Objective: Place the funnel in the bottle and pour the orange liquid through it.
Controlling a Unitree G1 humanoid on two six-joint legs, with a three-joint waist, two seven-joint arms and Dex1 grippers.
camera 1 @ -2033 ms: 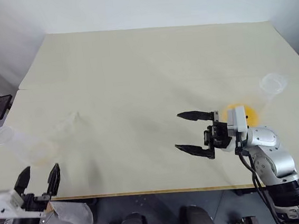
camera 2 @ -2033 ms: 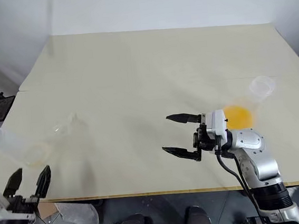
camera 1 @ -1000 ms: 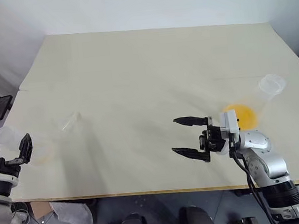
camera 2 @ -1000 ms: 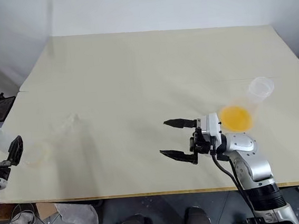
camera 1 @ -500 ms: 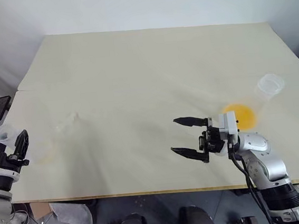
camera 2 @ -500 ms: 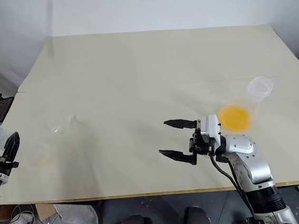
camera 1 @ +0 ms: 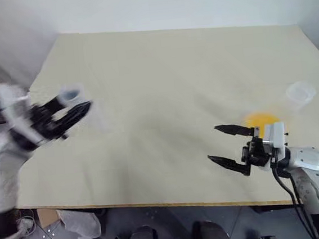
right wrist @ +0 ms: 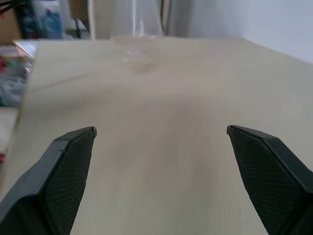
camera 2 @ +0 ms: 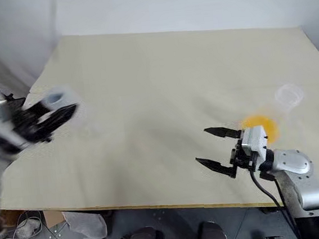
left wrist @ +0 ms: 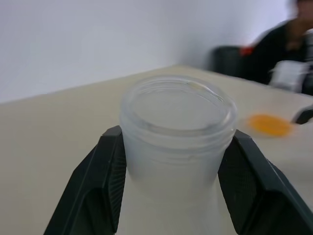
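- Bottle (camera 1: 71, 96) sits clamped by its neck in the left tool (camera 1: 68, 114), above the surface's (camera 1: 162, 85) left side; one orange liquid (camera 1: 260, 122) patch lies beside the wide-open right tool (camera 1: 228, 147).
- Left wrist: bottle mouth faces the camera, a finger (left wrist: 93, 191) on either side.
- Right wrist: one flask (right wrist: 137, 22) stands upright far ahead between spread fingers (right wrist: 66, 169).

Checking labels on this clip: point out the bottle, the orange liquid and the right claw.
bottle (left wrist: 177, 128), left wrist view, on its neck below the rim.
orange liquid (camera 1: 259, 119), left eye view, middle of the orange patch.
right claw (camera 1: 223, 145), left eye view, midway between its fingertips.
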